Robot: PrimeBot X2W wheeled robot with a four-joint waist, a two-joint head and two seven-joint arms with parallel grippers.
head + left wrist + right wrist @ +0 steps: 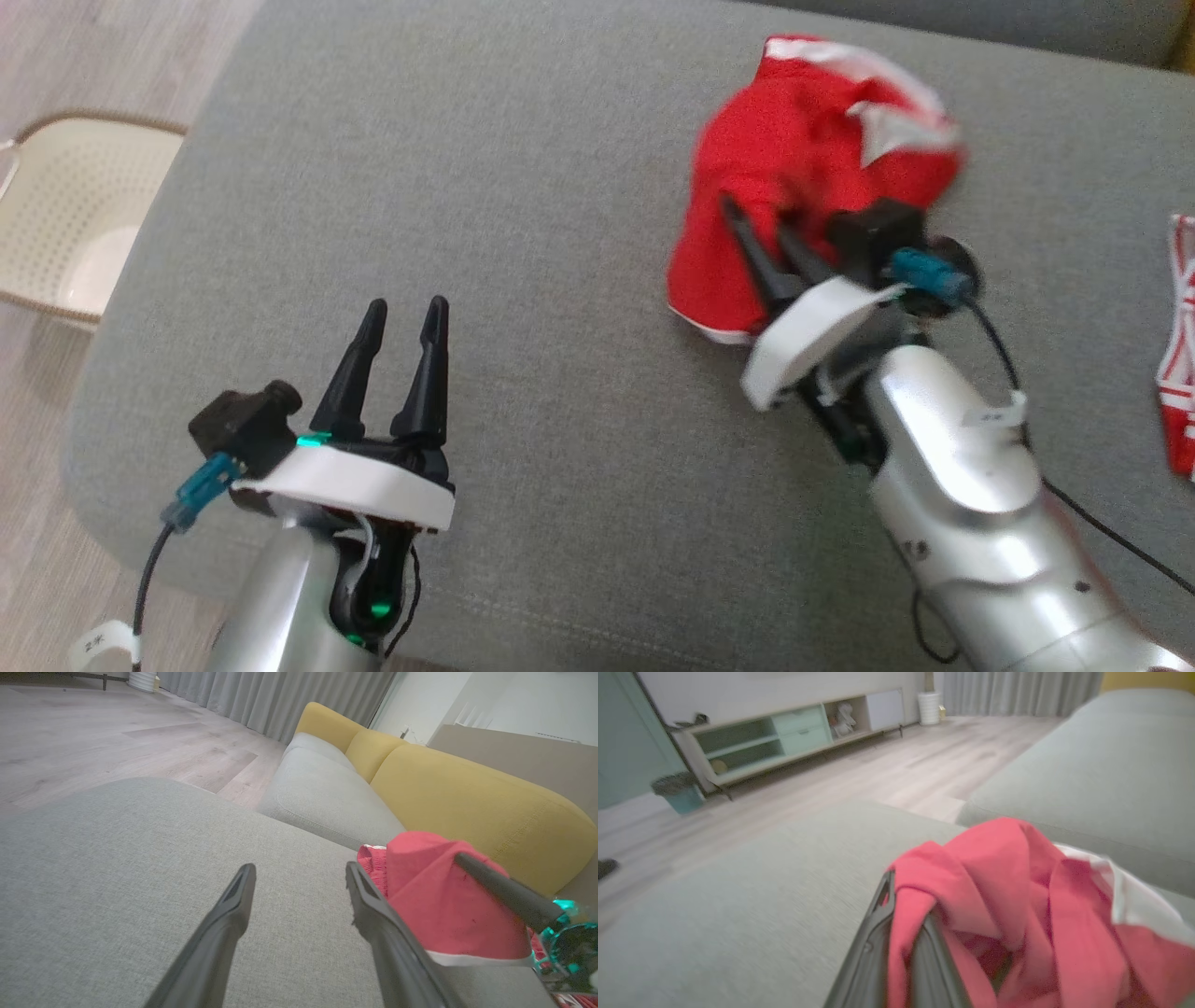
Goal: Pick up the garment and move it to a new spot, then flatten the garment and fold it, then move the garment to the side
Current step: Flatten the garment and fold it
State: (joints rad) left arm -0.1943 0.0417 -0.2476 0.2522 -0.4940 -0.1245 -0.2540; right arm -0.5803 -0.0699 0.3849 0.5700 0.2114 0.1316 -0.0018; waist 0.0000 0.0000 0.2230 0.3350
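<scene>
Right claw (756, 213): fingers pressed together, pinching a fold of the garment (794, 159); red cloth shows between them in the right wrist view.

Left claw (407, 303): spread, holding nothing, over bare cushion (523, 233); the garment lies well apart, off to its right.

Garment: red with white trim, bunched in a heap just ahead of and around the right claw's fingertips, partly lifted and partly resting on the cushion. Judged light, soft and limp; it should drape and sag from any single hold and is not fragile. The white-banded hem on the near side looks the sounder purchase for spreading; a second hold by the left claw would likely be needed to flatten it.

Surface: grey woven upholstery, flat, slightly yielding; some drag on cloth is likely.

Beyond: a second red-and-white piece (1181, 345) further right of the right claw; a cream basket (75, 215) on the wood floor (93, 732) left of the left claw; yellow backrest (467, 788), grey curtains (280, 700) and a sideboard (784, 732) farther off.
</scene>
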